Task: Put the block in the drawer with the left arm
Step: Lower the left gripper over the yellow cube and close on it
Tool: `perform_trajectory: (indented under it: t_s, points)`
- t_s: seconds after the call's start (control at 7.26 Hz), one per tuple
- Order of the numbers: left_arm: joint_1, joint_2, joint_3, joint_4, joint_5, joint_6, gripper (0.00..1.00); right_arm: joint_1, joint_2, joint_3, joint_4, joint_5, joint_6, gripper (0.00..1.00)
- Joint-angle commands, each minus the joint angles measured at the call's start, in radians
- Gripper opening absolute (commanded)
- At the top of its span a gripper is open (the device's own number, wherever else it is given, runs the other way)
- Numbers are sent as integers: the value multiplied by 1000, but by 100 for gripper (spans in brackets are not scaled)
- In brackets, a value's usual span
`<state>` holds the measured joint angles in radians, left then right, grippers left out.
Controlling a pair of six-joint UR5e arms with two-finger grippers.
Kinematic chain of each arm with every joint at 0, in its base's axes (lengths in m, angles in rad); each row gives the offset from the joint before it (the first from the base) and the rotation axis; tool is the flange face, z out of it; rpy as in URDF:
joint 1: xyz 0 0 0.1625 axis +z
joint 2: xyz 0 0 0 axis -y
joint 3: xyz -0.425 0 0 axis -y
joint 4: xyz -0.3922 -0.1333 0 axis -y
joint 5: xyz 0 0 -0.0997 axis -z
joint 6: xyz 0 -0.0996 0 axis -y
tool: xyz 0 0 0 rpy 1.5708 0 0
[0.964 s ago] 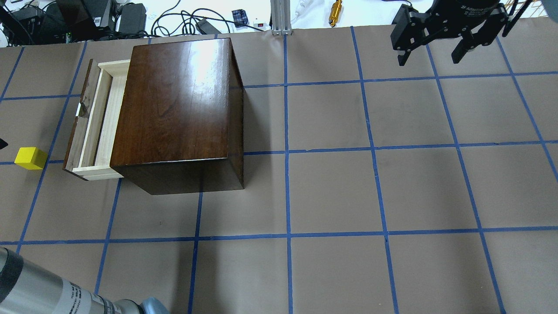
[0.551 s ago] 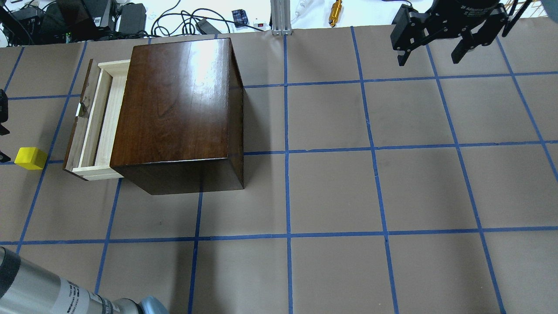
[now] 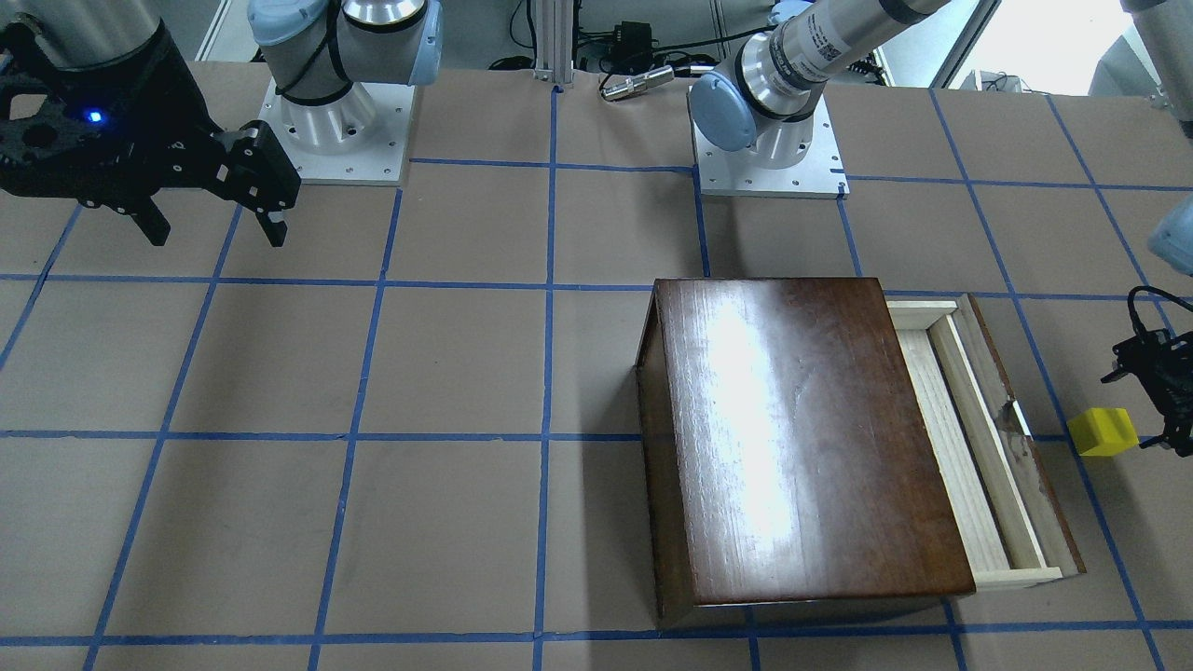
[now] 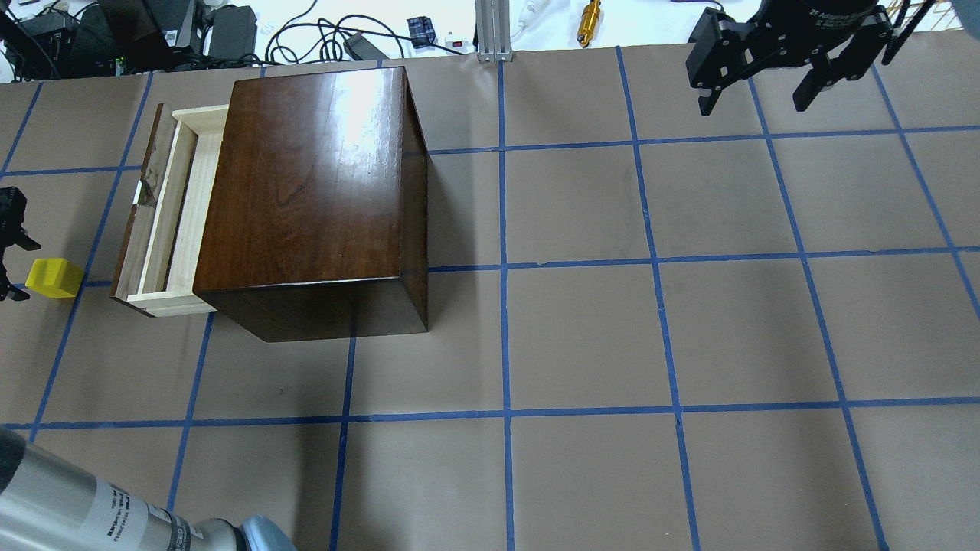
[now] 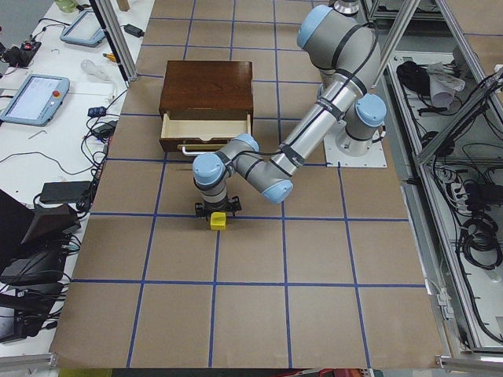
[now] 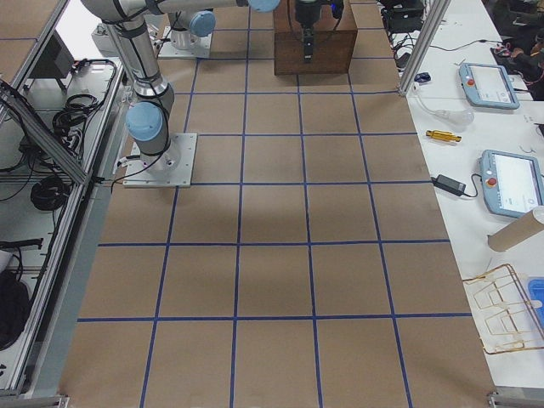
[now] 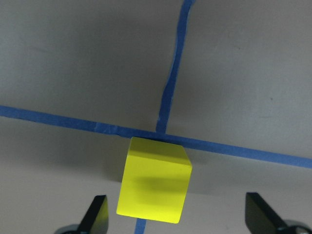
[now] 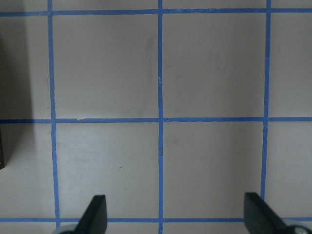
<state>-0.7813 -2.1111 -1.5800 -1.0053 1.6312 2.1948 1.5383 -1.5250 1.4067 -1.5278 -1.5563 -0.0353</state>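
Front-facing view: the left pincer (image 3: 1151, 396) has closed in on the block (image 3: 1103, 431), which sits on the table (image 3: 466, 373) just outside the open drawer (image 3: 946, 429); overhead: it has crept further in from the edge within the last second; left wrist view: jaws wide open, empty, starting to straddle the block, so the grasp is probably next.

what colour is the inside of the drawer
The drawer is pale wood inside; the front-facing view shows it best.

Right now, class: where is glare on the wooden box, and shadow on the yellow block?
Overhead exterior: white glare on the wooden box, toward its top's far edge. Exterior front-facing: a bright streak down the top's middle. Left wrist-mounted: a dark band across the yellow block.
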Motion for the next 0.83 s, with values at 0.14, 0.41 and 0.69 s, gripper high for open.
perform_trajectory:
  t_s: [0.14,0.41,0.69]
  points:
    - [4,-24,0,33,-2,69,99,0,-1,0,0,1,0,100]
    - [5,-26,0,22,-51,115,98,0,-1,0,0,-1,0,100]
    - [4,-27,-5,20,-65,129,99,0,0,0,0,-1,0,100]
